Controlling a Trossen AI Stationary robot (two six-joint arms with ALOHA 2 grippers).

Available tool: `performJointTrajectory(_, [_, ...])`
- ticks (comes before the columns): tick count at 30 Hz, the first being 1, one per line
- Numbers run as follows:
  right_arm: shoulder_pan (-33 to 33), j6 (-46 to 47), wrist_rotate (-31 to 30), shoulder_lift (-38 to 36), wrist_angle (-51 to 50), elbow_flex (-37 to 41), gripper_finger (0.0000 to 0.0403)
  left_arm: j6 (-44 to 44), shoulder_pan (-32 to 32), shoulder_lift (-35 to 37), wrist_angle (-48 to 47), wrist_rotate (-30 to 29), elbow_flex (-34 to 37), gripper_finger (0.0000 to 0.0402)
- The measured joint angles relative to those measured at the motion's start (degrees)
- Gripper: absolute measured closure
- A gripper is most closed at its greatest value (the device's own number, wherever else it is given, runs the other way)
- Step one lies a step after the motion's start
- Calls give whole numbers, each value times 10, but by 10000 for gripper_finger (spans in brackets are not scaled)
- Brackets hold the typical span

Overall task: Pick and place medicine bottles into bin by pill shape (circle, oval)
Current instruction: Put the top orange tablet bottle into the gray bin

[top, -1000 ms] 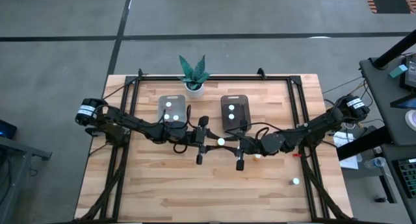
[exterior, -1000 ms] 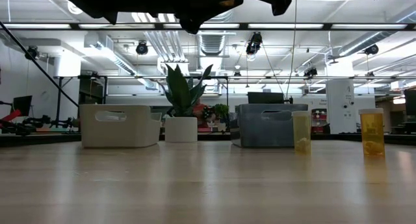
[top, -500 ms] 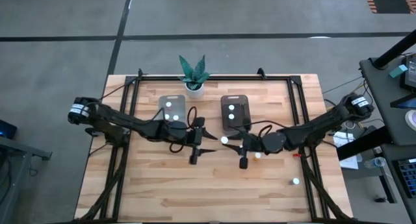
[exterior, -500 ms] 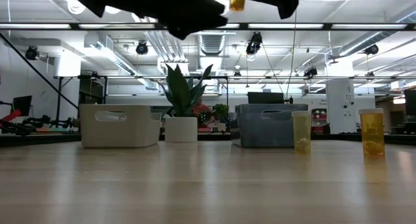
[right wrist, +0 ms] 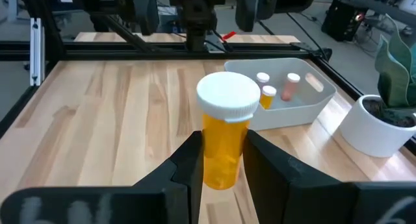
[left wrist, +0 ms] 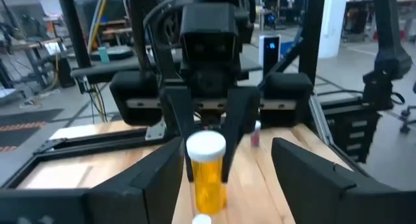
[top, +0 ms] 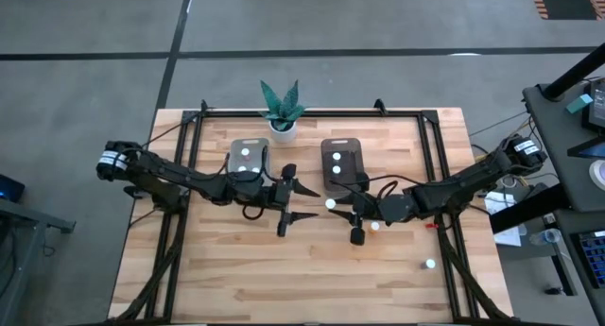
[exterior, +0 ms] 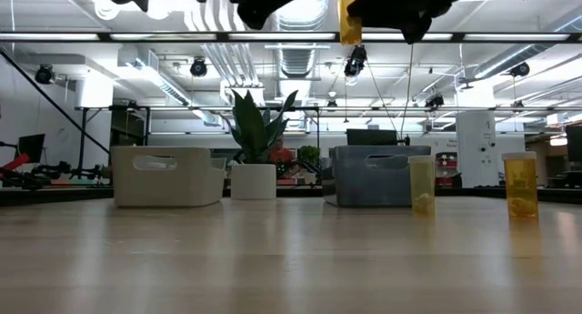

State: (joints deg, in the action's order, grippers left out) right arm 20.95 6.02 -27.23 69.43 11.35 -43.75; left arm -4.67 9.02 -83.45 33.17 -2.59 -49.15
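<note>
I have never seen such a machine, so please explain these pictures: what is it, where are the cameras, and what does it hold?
It is a robot with two dark arms at a wooden table. One camera looks down from above, one sits at table height, and one rides on each wrist. The right gripper is shut on an orange medicine bottle with a white cap, lifted off the table. The left gripper is open and holds nothing. On the table stand a pale tub, a dark grey tub, a potted plant and two more bottles.
</note>
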Motion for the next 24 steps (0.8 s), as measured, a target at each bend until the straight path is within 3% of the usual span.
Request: performJointTrajectory(24, [0, 0, -2, 0, -3, 0, 314, 13, 0, -102, 25, -26, -63, 197])
